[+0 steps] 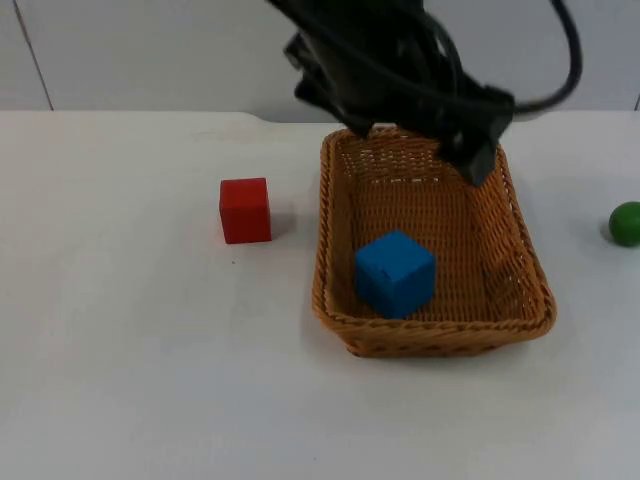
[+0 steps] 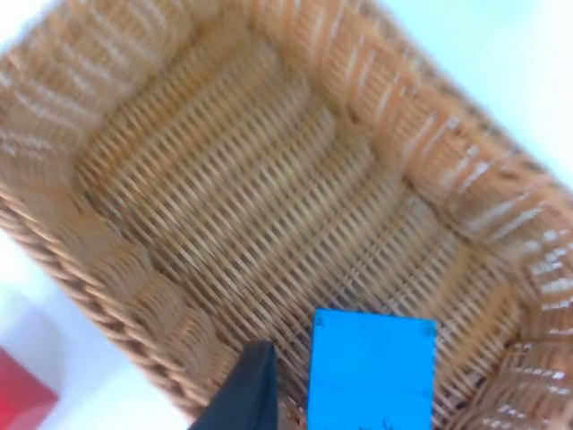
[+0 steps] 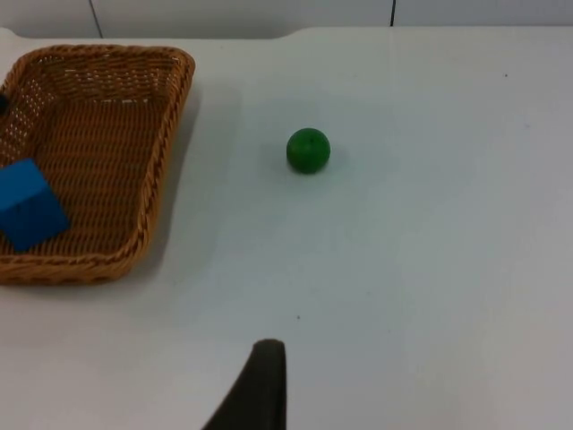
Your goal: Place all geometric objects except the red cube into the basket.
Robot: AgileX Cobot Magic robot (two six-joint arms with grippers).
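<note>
One blue cube (image 1: pixel 394 273) lies on the floor of the wicker basket (image 1: pixel 333 250), toward its near edge and a little left of the middle, with one corner turned toward the near rim. In the left wrist view the same blue cube (image 2: pixel 371 369) sits flat on the weave close to a corner of the basket (image 2: pixel 125 278). The basket stands on the white table (image 1: pixel 130 380), right of centre.

Left of the basket, just clear of its rim, a red cube (image 1: pixel 245 210) rests on the table. Well to the right, at the table's right side, lies a green ball (image 1: pixel 626 223); in the right wrist view that green ball (image 3: pixel 308 150) lies apart from the basket (image 3: pixel 170 143), in which the blue cube (image 3: pixel 28 216) is seen.

Over the basket's far end, the left arm reaches in from the upper left and slants down to the right, its left gripper (image 1: pixel 478 158) hanging above the far right part of the basket. Whether that gripper is spread or closed cannot be told. The right arm's black fingertip (image 3: pixel 260 385) stands above bare table, nearer than the ball; its spread cannot be told either.
</note>
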